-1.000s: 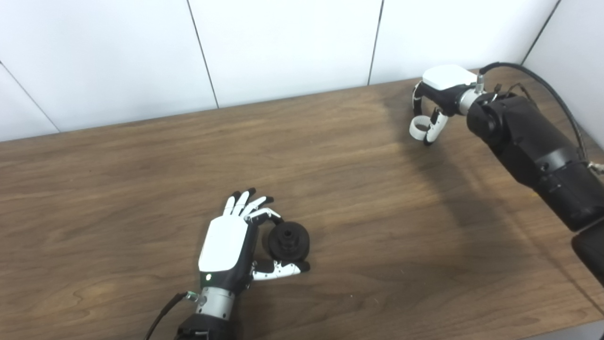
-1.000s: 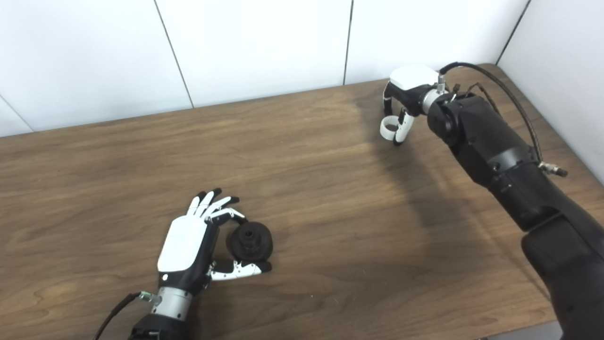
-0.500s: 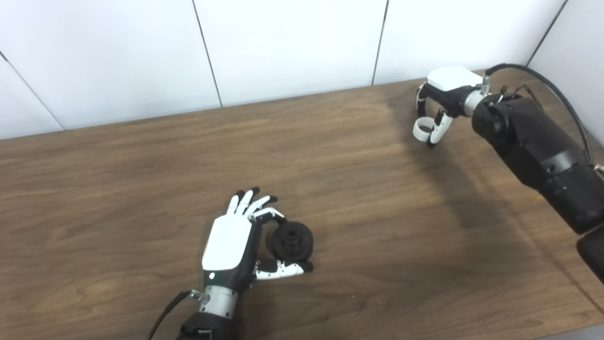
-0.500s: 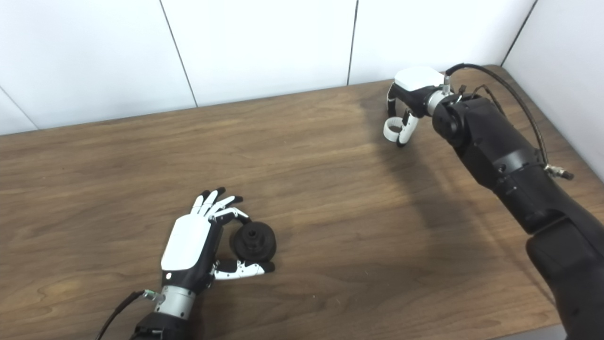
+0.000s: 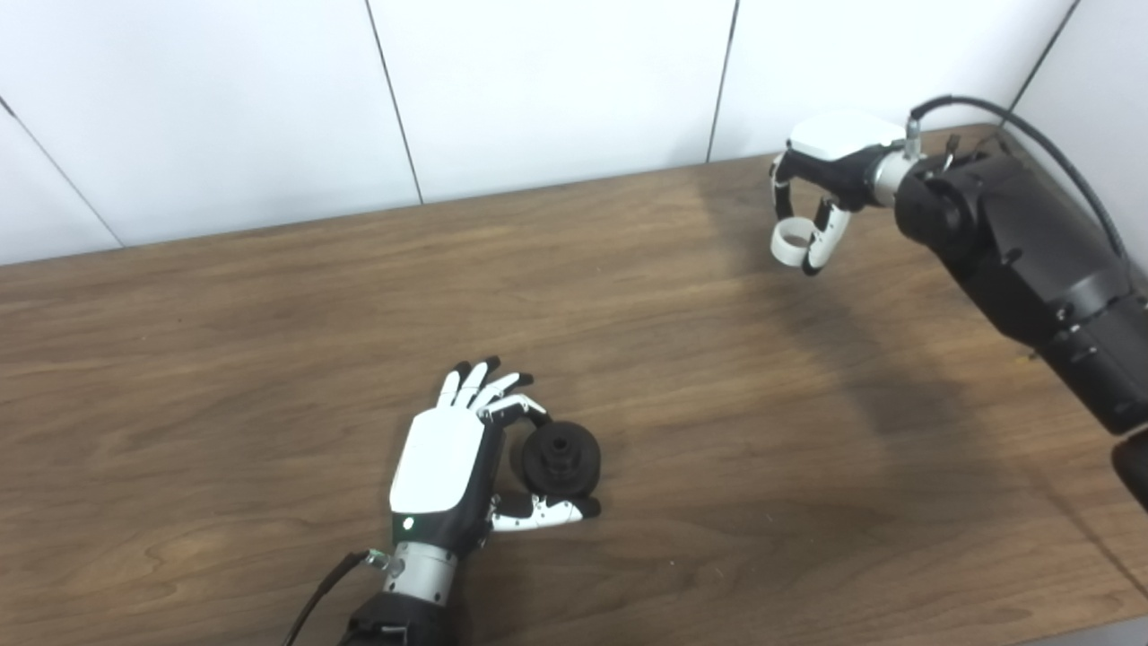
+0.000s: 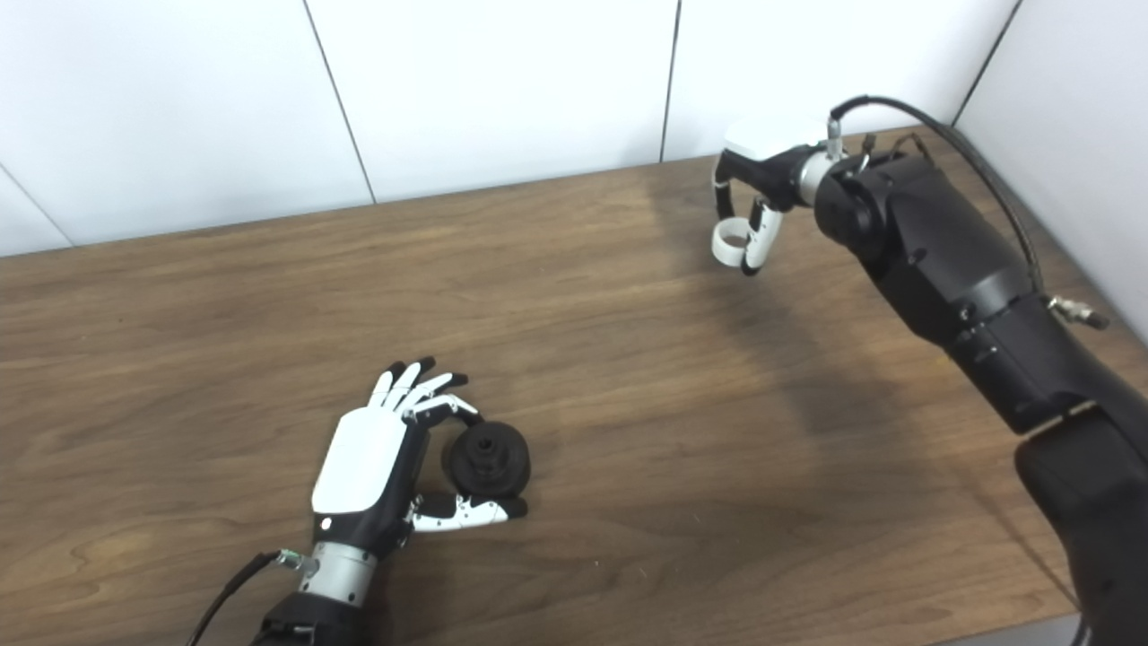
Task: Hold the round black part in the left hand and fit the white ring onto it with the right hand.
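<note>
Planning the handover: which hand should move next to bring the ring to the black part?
Right hand: it pinches the white ring far from the black part in the left hand.

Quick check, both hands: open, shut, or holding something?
Left hand: shut on the round black part, which sits on the table.
Right hand: shut on the white ring.
</note>
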Robot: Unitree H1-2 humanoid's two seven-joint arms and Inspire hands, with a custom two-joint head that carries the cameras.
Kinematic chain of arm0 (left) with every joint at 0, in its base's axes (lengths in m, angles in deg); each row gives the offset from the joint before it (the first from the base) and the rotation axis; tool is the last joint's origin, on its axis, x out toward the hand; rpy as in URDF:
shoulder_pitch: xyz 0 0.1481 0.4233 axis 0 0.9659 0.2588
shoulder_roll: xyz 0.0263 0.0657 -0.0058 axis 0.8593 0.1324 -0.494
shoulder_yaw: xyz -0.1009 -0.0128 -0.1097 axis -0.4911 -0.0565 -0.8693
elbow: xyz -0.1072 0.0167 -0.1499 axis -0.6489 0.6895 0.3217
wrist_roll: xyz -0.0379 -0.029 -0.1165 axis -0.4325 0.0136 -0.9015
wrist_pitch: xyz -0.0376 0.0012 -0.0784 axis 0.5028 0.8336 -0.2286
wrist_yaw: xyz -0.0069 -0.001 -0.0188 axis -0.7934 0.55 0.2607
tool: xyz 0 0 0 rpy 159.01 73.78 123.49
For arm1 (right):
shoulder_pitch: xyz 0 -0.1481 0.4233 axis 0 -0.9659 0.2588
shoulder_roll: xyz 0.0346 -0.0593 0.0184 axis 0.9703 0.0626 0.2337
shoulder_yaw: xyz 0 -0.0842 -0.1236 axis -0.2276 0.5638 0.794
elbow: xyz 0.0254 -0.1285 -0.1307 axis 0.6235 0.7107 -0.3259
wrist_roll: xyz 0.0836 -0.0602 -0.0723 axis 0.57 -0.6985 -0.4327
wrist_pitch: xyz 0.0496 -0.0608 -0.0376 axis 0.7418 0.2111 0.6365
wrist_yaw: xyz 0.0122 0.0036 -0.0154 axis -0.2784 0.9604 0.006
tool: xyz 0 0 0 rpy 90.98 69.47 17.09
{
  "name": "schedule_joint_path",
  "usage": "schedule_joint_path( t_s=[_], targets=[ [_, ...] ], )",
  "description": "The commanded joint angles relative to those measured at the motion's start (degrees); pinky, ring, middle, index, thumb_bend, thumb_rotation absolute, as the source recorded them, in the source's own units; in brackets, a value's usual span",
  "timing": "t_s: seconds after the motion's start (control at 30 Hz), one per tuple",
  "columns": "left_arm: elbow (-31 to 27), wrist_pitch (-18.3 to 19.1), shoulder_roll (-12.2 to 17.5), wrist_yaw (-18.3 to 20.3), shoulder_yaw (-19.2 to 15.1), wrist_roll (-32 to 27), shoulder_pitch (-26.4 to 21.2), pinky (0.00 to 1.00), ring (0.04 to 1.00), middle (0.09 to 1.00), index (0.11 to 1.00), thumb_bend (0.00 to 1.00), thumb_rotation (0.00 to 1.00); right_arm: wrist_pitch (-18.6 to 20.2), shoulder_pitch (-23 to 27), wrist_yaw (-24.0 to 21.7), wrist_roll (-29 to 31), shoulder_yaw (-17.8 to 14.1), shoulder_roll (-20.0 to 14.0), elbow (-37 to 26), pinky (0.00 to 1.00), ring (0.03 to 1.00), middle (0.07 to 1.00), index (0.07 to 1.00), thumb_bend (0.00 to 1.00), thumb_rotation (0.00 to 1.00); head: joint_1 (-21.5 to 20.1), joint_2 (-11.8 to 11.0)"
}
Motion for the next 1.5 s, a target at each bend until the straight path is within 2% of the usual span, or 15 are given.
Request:
schedule_joint_path(
  t_s=[0.0, 0.3, 0.4, 0.53, 0.63, 0.8, 0.93, 1.27, 1.47],
  targets=[
    [4.53, 0.52, -0.25, -0.38, 1.16, 0.51, 2.12, 1.00, 0.949, 0.834, 0.486, 0.52, 0.06, 0.60, 3.27, -1.87, 0.16, -1.31, -1.39, -3.89, 1.00, 0.974, 0.880, 0.487, 0.52, 0.14, -0.05, 0.13],
    [5.14, 1.17, -0.66, 0.04, 1.45, 0.74, 1.27, 1.00, 0.954, 0.839, 0.486, 0.52, 0.06, -0.78, 3.04, -8.68, 0.92, -1.20, -0.16, -15.42, 1.00, 0.977, 0.865, 0.486, 0.52, 0.14, 0.63, 0.79],
    [5.51, 0.73, -0.75, -0.32, 1.55, 0.46, 0.97, 1.00, 0.957, 0.843, 0.485, 0.52, 0.06, 0.02, 2.67, -11.04, 0.23, -0.70, 1.04, -19.13, 1.00, 0.977, 0.871, 0.486, 0.52, 0.14, 1.71, 0.80],
    [5.85, 0.89, -1.14, -0.52, 1.72, 0.66, 0.64, 1.00, 0.950, 0.842, 0.486, 0.52, 0.06, -0.81, 1.58, -11.79, 1.97, -1.27, 2.92, -23.16, 1.00, 0.963, 0.869, 0.484, 0.53, 0.14, 3.53, 1.20],
    [6.30, 1.14, -1.61, -0.54, 1.87, 0.70, 0.25, 1.00, 0.947, 0.843, 0.486, 0.52, 0.06, -0.82, 1.38, -14.08, 2.15, -0.43, 4.40, -26.90, 1.00, 0.973, 0.884, 0.482, 0.52, 0.14, 5.26, 1.69],
    [7.30, 1.28, -2.19, -1.39, 2.18, 1.00, -0.12, 1.00, 0.945, 0.843, 0.485, 0.52, 0.06, -2.28, 0.26, -15.41, 2.33, 0.31, 6.41, -31.29, 1.00, 0.992, 0.892, 0.485, 0.53, 0.14, 5.62, 2.12],
    [7.79, 1.42, -2.24, -1.96, 2.32, 1.44, -0.35, 1.00, 0.939, 0.836, 0.484, 0.52, 0.06, -1.06, -1.00, -17.98, 1.89, 0.92, 9.20, -35.39, 1.00, 0.983, 0.900, 0.484, 0.53, 0.14, 5.32, 2.38],
    [7.08, 0.97, -1.66, -1.61, 2.00, 0.60, -0.01, 1.00, 0.943, 0.837, 0.485, 0.52, 0.05, -0.64, -3.86, -22.05, -0.11, 1.56, 13.92, -40.30, 1.00, 0.990, 0.913, 0.485, 0.52, 0.14, 3.75, 2.07],
    [6.68, 0.64, -1.21, -1.49, 1.98, 0.23, 0.20, 1.00, 0.946, 0.838, 0.485, 0.52, 0.06, -1.76, -6.34, -20.96, 0.39, 0.68, 15.25, -41.47, 1.00, 0.997, 0.898, 0.486, 0.52, 0.14, 3.24, 2.20]
  ],
)
